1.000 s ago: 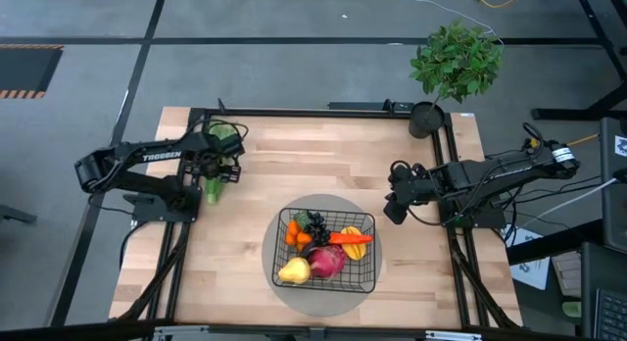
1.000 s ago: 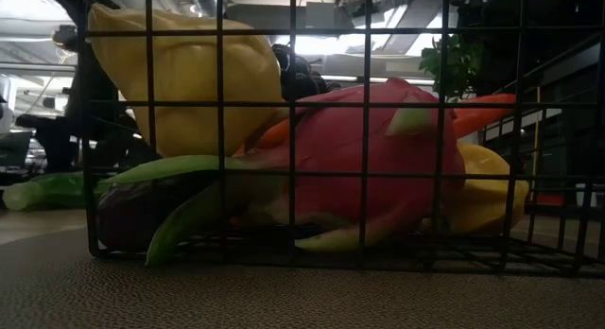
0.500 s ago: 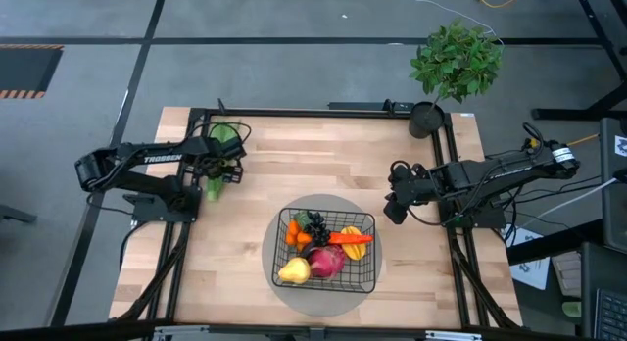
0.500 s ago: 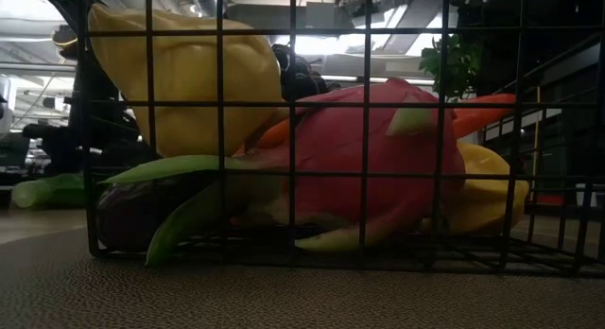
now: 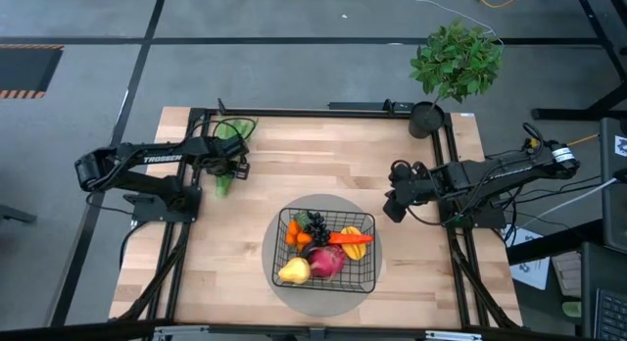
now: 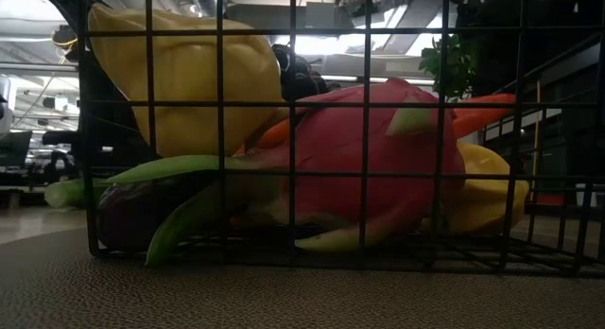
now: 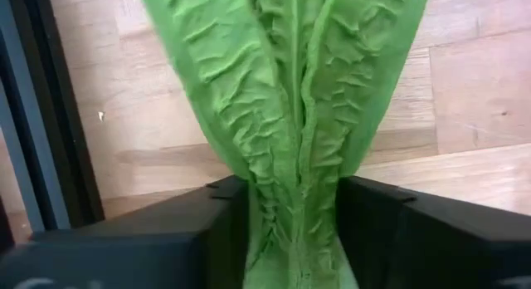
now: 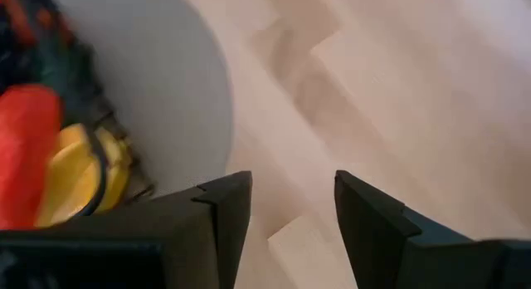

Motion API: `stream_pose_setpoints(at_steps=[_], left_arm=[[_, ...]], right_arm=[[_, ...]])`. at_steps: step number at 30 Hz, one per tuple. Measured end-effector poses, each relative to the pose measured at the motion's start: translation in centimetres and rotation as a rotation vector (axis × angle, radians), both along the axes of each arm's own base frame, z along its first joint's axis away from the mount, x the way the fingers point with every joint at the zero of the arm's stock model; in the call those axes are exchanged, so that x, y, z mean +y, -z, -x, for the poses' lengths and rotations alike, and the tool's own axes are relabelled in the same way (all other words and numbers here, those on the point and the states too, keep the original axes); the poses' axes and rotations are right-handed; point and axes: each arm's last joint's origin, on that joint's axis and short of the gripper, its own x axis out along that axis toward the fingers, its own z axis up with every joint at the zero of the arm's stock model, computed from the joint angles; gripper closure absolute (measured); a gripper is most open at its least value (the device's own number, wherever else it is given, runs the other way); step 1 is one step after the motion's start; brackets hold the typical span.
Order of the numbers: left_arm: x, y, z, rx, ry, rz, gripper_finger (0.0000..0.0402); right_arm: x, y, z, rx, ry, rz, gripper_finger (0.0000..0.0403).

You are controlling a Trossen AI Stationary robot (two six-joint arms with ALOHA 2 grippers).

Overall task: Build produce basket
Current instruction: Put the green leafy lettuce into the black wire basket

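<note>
Closing L gripper on husk (image 5: 224,180), slightly nearer table centre than a sec ago, when husk was nearer the L table edge. Showing same shift in low view: husk (image 6: 74,191) now sitting closer to basket (image 6: 219,130) than before, but still well away from it. Clamping husk (image 7: 299,156) between both fingers (image 7: 207,231) of L gripper (image 7: 296,227), seen up close in L wrist view; leafy end fanning out ahead of the jaws over bare wood.

Waiting w/ R gripper (image 5: 394,206), unmoved, well apart from husk, near basket (image 5: 361,217) on its R side. Holding nothing; fingers (image 8: 369,222) of R gripper (image 8: 290,218) standing narrowly apart in R wrist view, wood showing in the gap.

Showing contents only from above: pear-like yellow fruit (image 5: 294,271), dragon fruit (image 5: 327,260), carrot (image 5: 352,239), mango (image 5: 352,249), grapes (image 5: 312,223), orange cluster (image 5: 294,234) all sitting in basket, on grey round mat (image 5: 269,233). Adding from low view what the top misses: eggplant (image 6: 132,211) lying low under yellow fruit (image 6: 184,78), beside dragon fruit (image 6: 364,159). Catching carrot (image 8: 26,148) and mango (image 8: 79,177) blurred in R wrist view, ahead and to one side of the jaws.
</note>
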Motion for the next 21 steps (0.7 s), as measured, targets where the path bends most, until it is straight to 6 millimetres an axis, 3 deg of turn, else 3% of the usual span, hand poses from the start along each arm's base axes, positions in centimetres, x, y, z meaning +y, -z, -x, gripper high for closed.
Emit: stream_pose_setpoints(at_steps=[3,7,10,16,21], left_arm=[[0.0,0.0,0.0,0.003,-0.001,-0.005,0.0319],[0.1,-0.2,-0.1,-0.001,-0.011,-0.007,0.0319],[0.4,-1.4,-0.8,-0.057,0.037,0.02,0.0319],[0.8,-7.7,-2.9,-0.185,0.123,-0.055,0.0319],[-0.9,-14.6,-4.3,-0.369,0.241,-0.154,0.0319]], right_arm=[[-0.2,-0.1,0.0,-0.017,0.039,0.071,0.0241],[-0.2,-0.1,0.0,-0.025,0.06,0.064,0.0241],[-0.2,0.0,0.0,-0.01,0.033,0.057,0.0241],[-0.2,0.1,0.2,0.017,0.016,0.039,0.0241],[-0.2,0.2,0.5,0.048,0.016,0.043,0.0241]])
